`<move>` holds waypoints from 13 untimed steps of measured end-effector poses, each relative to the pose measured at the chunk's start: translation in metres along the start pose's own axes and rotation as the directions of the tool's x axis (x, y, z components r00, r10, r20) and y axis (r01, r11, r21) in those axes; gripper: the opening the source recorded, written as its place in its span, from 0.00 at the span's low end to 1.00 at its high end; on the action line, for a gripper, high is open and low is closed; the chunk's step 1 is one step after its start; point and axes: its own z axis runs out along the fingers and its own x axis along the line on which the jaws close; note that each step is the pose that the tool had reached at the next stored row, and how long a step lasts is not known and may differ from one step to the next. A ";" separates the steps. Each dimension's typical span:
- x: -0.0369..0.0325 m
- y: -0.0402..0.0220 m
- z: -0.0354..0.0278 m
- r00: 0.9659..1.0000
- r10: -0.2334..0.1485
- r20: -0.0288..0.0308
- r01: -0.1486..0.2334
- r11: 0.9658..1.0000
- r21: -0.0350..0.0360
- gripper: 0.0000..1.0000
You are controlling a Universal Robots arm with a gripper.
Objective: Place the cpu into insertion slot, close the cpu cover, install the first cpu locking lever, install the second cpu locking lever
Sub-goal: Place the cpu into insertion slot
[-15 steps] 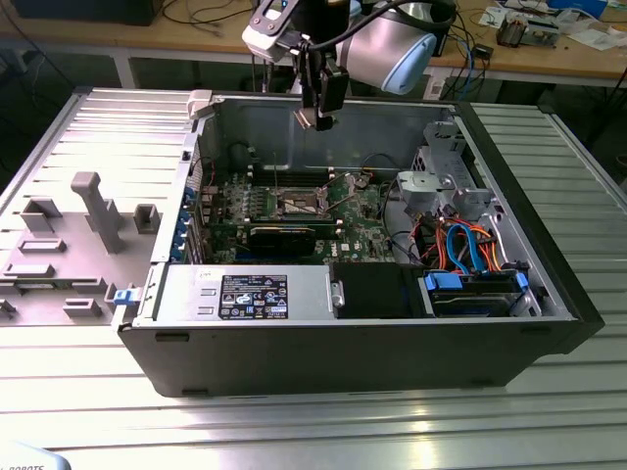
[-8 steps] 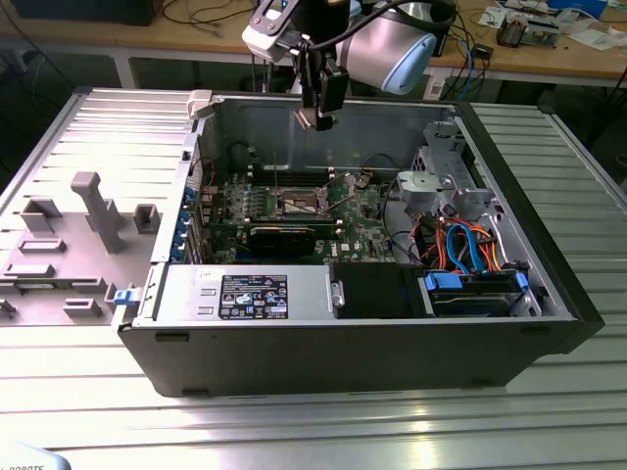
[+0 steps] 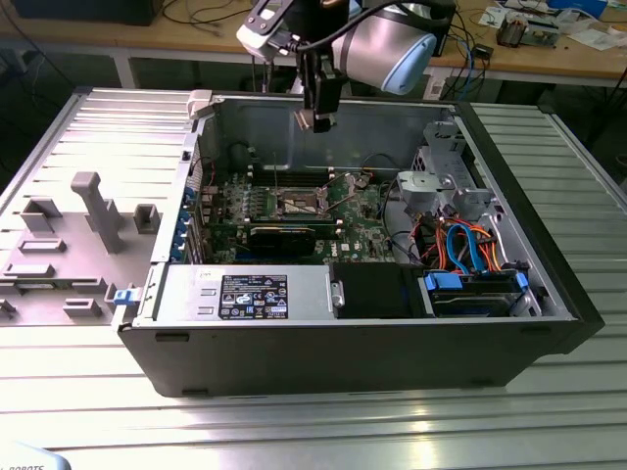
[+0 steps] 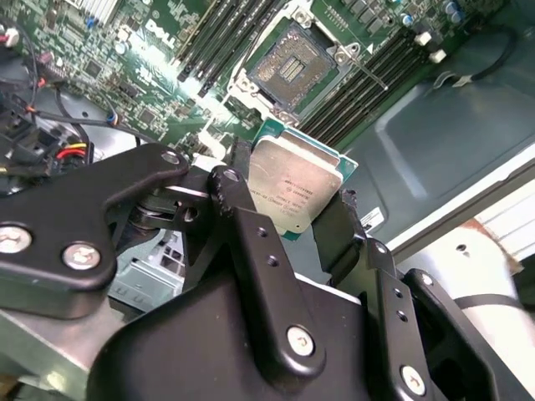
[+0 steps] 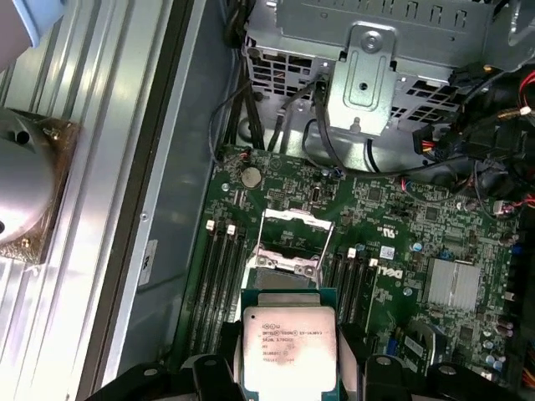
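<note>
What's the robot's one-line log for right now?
end effector: shut on cpu | cpu: in the air, apart from insertion slot | insertion slot: empty

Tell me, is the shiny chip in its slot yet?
Out. The fingers hold the cpu above the board; the insertion slot lies open and empty.

place: robotics lab | evidence: slatted metal table [image 3: 294, 421], open pc case [image 3: 343, 364], cluttered wooden workbench [image 3: 573, 64] behind
</note>
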 end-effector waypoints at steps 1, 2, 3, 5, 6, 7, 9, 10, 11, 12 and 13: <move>0.0000 -0.0001 0.0000 1.000 0.003 0.000 -0.003 1.000 0.000 0.54; 0.0000 -0.0001 -0.0001 1.000 0.005 0.000 -0.005 1.000 0.000 0.54; 0.0000 -0.0001 0.0000 1.000 0.007 0.001 -0.007 1.000 0.000 0.54; 0.0001 -0.0001 0.0003 1.000 0.013 0.000 -0.013 1.000 0.006 0.54; 0.0001 -0.0002 0.0003 1.000 0.017 0.000 -0.017 1.000 0.009 0.54; 0.0000 -0.0002 0.0007 1.000 0.024 0.000 -0.024 1.000 0.012 0.54; 0.0000 -0.0003 0.0014 0.999 0.038 0.001 -0.038 0.999 0.013 0.54; -0.0001 -0.0003 0.0022 0.998 0.066 0.003 -0.066 0.998 0.012 0.54; -0.0001 -0.0004 0.0027 0.996 0.085 0.005 -0.085 0.996 0.012 0.54; -0.0001 -0.0004 0.0033 0.995 0.100 0.006 -0.100 0.995 0.011 0.54; -0.0001 -0.0005 0.0046 0.991 0.135 0.009 -0.135 0.991 0.010 0.54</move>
